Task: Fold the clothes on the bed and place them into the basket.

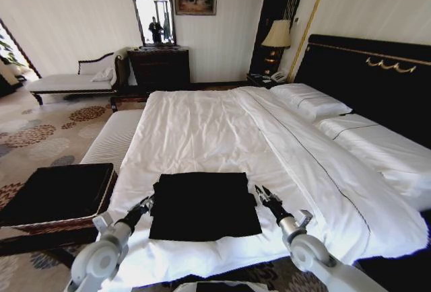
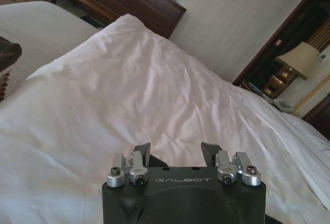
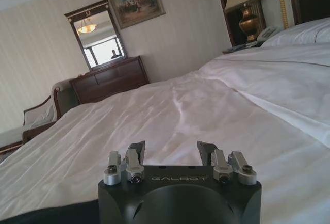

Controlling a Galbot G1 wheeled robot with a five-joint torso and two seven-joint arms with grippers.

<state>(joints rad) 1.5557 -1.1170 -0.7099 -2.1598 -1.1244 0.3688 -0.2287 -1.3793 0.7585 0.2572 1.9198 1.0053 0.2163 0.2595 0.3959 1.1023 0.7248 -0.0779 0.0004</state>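
The clothes, a black T-shirt (image 1: 204, 205), lie folded into a flat rectangle near the foot edge of the white bed (image 1: 202, 130); no lettering shows. My left gripper (image 1: 146, 203) sits open just off the shirt's left edge, low over the sheet. My right gripper (image 1: 260, 192) sits open just off the shirt's right edge. In the left wrist view the left gripper (image 2: 175, 154) has nothing between its fingers (image 2: 142, 154), and white duvet (image 2: 154, 90) lies beyond it. In the right wrist view the right gripper (image 3: 171, 152) is also empty, with a strip of the black shirt (image 3: 46, 214) beside it. The basket (image 1: 57, 192), with its black lining, stands left of the bed.
A pale upholstered bench (image 1: 113, 138) runs along the bed's left side behind the basket. Pillows (image 1: 310, 100) and a black headboard (image 1: 377, 77) are at the right. A dark dresser (image 1: 159, 67), a chaise (image 1: 71, 80) and a lamp (image 1: 277, 35) stand along the far wall.
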